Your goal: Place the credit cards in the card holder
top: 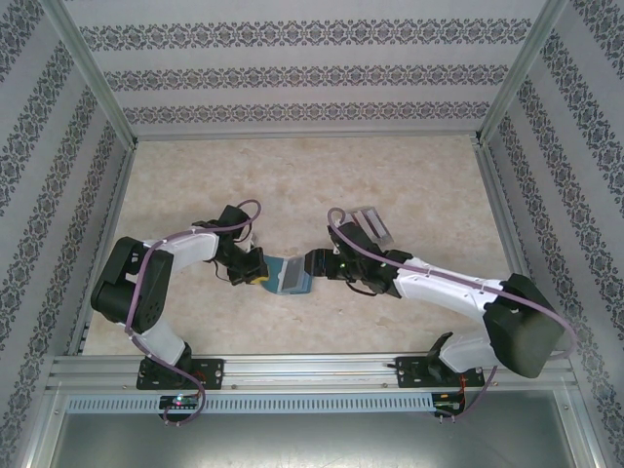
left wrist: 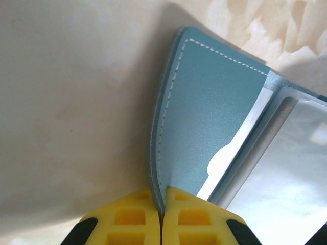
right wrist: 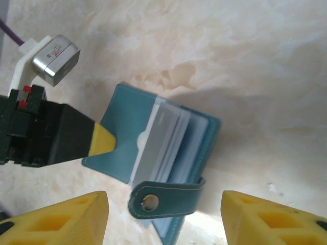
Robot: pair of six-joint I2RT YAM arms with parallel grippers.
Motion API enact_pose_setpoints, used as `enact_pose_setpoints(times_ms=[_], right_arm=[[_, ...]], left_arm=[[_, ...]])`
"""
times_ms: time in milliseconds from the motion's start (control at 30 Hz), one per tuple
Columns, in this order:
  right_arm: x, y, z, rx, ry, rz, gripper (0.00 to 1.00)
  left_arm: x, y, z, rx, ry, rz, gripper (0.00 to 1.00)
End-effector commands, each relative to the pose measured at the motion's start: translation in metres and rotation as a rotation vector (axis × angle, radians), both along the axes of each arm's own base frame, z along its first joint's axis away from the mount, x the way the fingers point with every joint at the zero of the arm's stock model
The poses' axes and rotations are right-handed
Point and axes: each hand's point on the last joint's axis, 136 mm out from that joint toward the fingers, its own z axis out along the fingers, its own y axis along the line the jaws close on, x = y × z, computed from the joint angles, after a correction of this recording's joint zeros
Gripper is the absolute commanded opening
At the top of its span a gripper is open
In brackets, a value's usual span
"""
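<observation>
- The left gripper [left wrist: 162, 198] is clamped on the holder [right wrist: 176, 145]. Its yellow fingers [left wrist: 191, 217] are pressed together on the outer edge of the teal cover.
- That cover runs up and away from the left gripper's fingertips, with the white stitching along its border in plain sight.
- Just right of the pinched cover, the clear sleeves [left wrist: 291, 148] fan out from the holder's spine.
- A teal pocket with a rounded notch sits on the inside of the held cover. Something pale shows behind the notch, but I cannot tell whether it is a card.
- The right gripper [right wrist: 164, 205] is spread wide, one yellow finger [right wrist: 64, 219] on each side, and neither touches the holder.
- The holder lies open on the desk [right wrist: 265, 61], in front of the right gripper and partly between its fingers.
- The tab [right wrist: 171, 196] is undone and lies across the sleeves, right between the right gripper's fingertips, with its metal snap facing up.
- Seen from the right gripper, the left gripper comes in from the left side and its yellow tip meets the holder's left cover.
- In the top view the two grippers face each other with the holder between them, the left one touching it.
- A grey rack [top: 372, 226] lies on the desk just beyond the right gripper, apart from the holder.
- Whether the sleeves hold any cards cannot be told.
</observation>
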Motion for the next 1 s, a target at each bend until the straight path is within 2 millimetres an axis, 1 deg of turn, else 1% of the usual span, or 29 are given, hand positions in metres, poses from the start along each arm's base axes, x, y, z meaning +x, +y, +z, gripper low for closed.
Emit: enact_pose_setpoints(times_ms=[0,67,167,267,333,400,433,567,733,767,833,967], right_arm=[[-0.007,0.018,-0.004,0.173,0.081,0.019,0.61],[-0.006,0.022,-0.007,0.229,0.103,0.013,0.6],[-0.006,0.022,-0.018,0.217,0.117,0.009,0.57],[-0.006,0.019,-0.033,0.199,0.135,0.001,0.52],[-0.007,0.019,-0.038,0.2,0.144,0.009,0.48],[-0.008,0.017,-0.046,0.178,0.154,0.012,0.4],[-0.009,0.016,-0.049,0.17,0.158,0.008,0.38],[-0.011,0.013,-0.058,0.144,0.169,0.012,0.35],[-0.011,0.016,-0.062,0.144,0.178,0.024,0.36],[-0.01,0.017,-0.062,0.146,0.18,0.026,0.38],[-0.01,0.019,-0.062,0.148,0.178,0.031,0.45],[-0.006,0.025,-0.06,0.148,0.183,0.049,0.52]], left_arm=[[-0.01,0.003,-0.005,0.011,0.029,0.019,0.01],[-0.01,0.003,-0.004,0.011,0.027,0.02,0.01],[-0.01,0.004,-0.003,0.013,0.023,0.022,0.01],[-0.012,0.004,-0.003,0.012,0.023,0.024,0.01],[-0.014,0.005,-0.004,0.014,0.025,0.023,0.01],[-0.016,0.006,-0.006,0.017,0.028,0.027,0.01],[-0.015,0.006,-0.006,0.018,0.027,0.029,0.01],[-0.016,0.006,-0.007,0.013,0.027,0.033,0.01],[-0.016,0.006,-0.007,0.012,0.027,0.033,0.0],[-0.017,0.005,-0.008,0.011,0.03,0.033,0.01],[-0.016,0.005,-0.008,0.008,0.031,0.033,0.01],[-0.016,0.002,-0.007,-0.013,0.029,0.034,0.02]])
